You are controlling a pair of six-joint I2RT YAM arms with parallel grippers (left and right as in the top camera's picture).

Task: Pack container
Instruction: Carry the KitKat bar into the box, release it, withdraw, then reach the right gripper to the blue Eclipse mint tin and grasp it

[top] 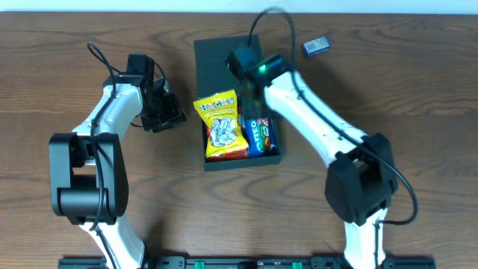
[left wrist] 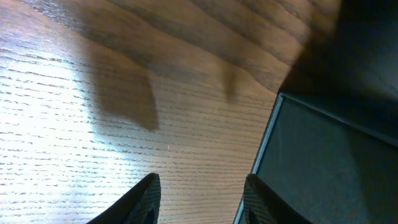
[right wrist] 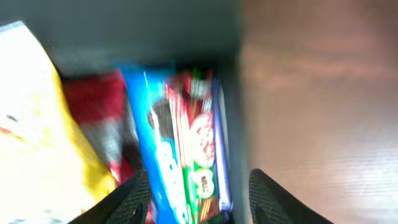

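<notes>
Your wooden bench (top: pixel 75 30) carries the dark teal container (top: pixel 239 165) at its middle, flap lid open on the far side. The left pincer (left wrist: pixel 199 196) is just beside its left wall, spread over bare wood and pinching nothing. Your right pincer (right wrist: pixel 199 193) hangs over the box's right half, also spread, above a blue Oreo packet (top: pixel 261 136). That packet lies beside a larger yellow snack bag (top: pixel 220 123), and a small blue packet (top: pixel 317 46) lies on the bench beyond the far right corner.
</notes>
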